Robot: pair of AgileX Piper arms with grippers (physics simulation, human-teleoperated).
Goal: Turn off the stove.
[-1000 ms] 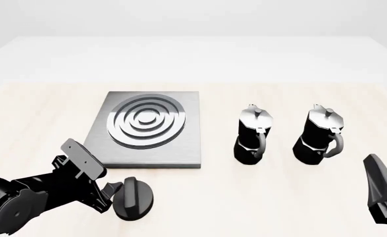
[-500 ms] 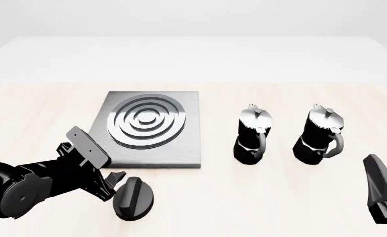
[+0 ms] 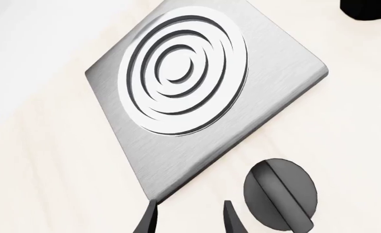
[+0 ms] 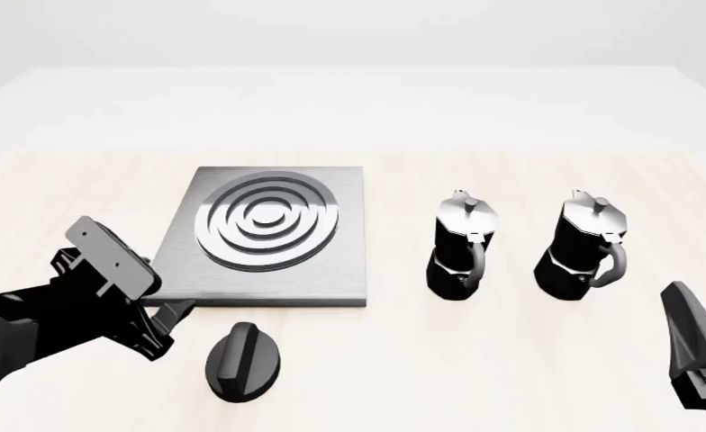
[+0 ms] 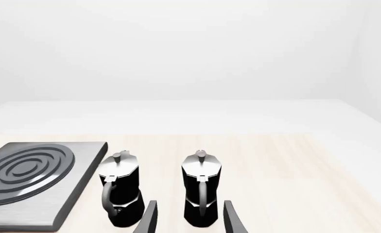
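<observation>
The stove is a square brushed grey plate (image 4: pixel 343 270) with raised silver rings, left of centre on the table. Its round black ridged knob (image 4: pixel 245 361) lies on the table just in front of the plate. My left gripper (image 4: pixel 173 317) is open and empty, to the left of the knob and apart from it, near the plate's front left corner. In the left wrist view the plate (image 3: pixel 275 92) and knob (image 3: pixel 280 194) show beyond the open left gripper (image 3: pixel 189 222). My right gripper (image 4: pixel 693 346) is low at the right edge, open and empty in its wrist view (image 5: pixel 188 221).
Two black-and-silver moka pots (image 4: pixel 461 245) (image 4: pixel 587 245) stand upright side by side to the right of the stove. They also show in the right wrist view (image 5: pixel 121 196) (image 5: pixel 200 194), just ahead of the right fingers. The stove plate (image 5: pixel 80 170) lies to their left.
My left gripper has pulled back to the left, away from the knob it was beside. The knob stays in place. The right arm has not moved.
</observation>
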